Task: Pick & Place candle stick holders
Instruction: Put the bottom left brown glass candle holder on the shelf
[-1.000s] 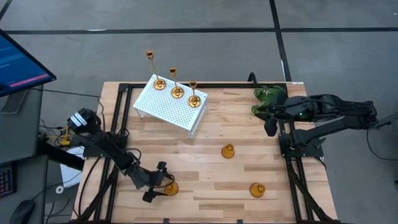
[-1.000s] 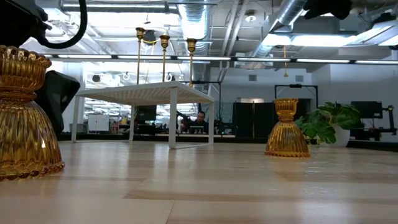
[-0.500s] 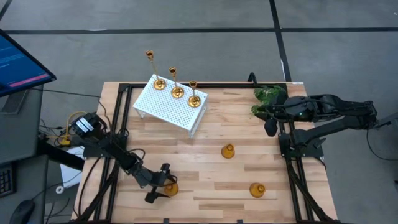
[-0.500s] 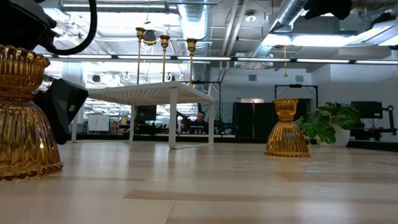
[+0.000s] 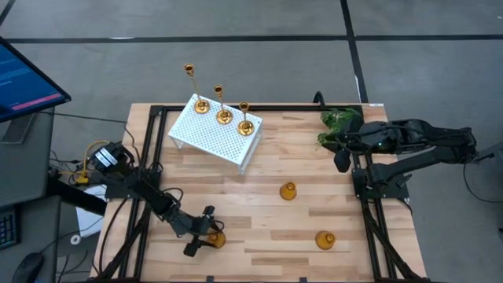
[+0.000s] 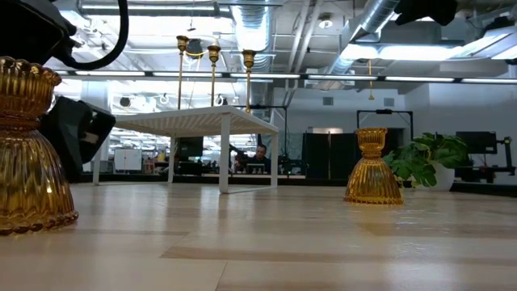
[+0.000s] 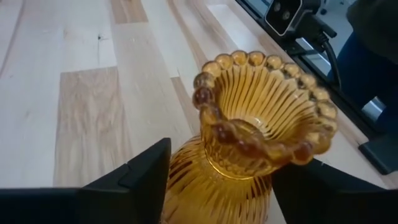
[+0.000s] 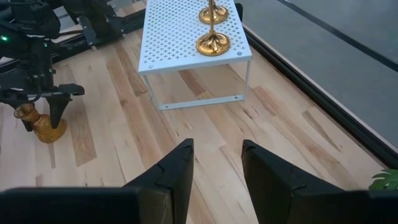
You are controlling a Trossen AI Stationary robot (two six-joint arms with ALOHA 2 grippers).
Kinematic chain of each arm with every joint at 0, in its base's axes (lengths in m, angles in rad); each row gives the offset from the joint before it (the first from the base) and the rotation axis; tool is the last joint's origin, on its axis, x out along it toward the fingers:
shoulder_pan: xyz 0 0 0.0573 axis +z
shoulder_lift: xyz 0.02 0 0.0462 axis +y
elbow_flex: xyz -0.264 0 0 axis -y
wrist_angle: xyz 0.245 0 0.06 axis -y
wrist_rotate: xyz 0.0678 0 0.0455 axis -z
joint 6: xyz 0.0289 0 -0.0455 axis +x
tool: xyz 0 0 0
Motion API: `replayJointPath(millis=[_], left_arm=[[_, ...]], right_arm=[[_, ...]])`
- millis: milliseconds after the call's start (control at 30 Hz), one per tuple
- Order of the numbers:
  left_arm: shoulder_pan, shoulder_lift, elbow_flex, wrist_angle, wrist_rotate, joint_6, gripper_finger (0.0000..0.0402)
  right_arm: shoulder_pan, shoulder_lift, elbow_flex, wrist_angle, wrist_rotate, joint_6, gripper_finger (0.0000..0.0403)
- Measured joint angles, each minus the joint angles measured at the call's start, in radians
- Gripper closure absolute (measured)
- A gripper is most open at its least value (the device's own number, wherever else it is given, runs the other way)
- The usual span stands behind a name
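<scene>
Three tall thin-stemmed gold holders (image 5: 224, 115) stand on their round bases on a white perforated rack (image 5: 212, 134) at the far left. Three short bell-shaped amber holders stand on the table: one mid-table (image 5: 288, 190), one near right (image 5: 324, 240), one near left (image 5: 215, 239). My left gripper (image 5: 200, 231) is open, with one finger on each side of the near-left holder (image 7: 249, 124). My right gripper (image 5: 342, 159) is open and empty, raised at the table's right edge beside the plant. My left gripper's fingers (image 7: 146, 177) stand close against the two sides of the near-left holder's ribbed lower body (image 7: 199, 180), coming level from the table's left. I cannot tell whether they touch it. The holder stands upright on the table.
A green leafy plant (image 5: 339, 122) sits at the far right corner. The rack's legs (image 6: 224, 153) leave a gap beneath it. Black frame rails (image 5: 369, 220) run along the table's left and right edges. Bare wood lies between the short holders.
My left gripper has moved a little toward the table's near edge, farther around the near-left short holder. Its fingers have drawn closer together. My right arm has kept still.
</scene>
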Motion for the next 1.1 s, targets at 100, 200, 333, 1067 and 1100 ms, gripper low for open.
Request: replayJointPath(millis=[100,200,333,1067,1100], left_arm=[[0.000,-0.015,0.000,-0.019,-0.006,-0.027,0.0164],[-0.001,-0.037,0.000,-0.057,-0.009,-0.047,0.0164],[-0.001,-0.095,-0.001,-0.139,-0.015,-0.055,0.0174],[0.041,-0.292,-0.001,-0.345,-0.182,-0.057,0.0239],[0.041,-0.292,-0.001,-0.348,-0.181,-0.058,0.0237]], right_arm=[[0.000,0.000,0.000,0.000,0.000,0.000,0.0275],[0.000,0.000,0.000,0.000,0.000,-0.003,0.0276],[0.000,0.000,0.000,0.000,0.001,-0.004,0.0279],[0.000,0.000,0.000,0.000,0.010,-0.012,0.0283],[0.000,0.000,0.000,0.000,0.011,-0.011,0.0283]])
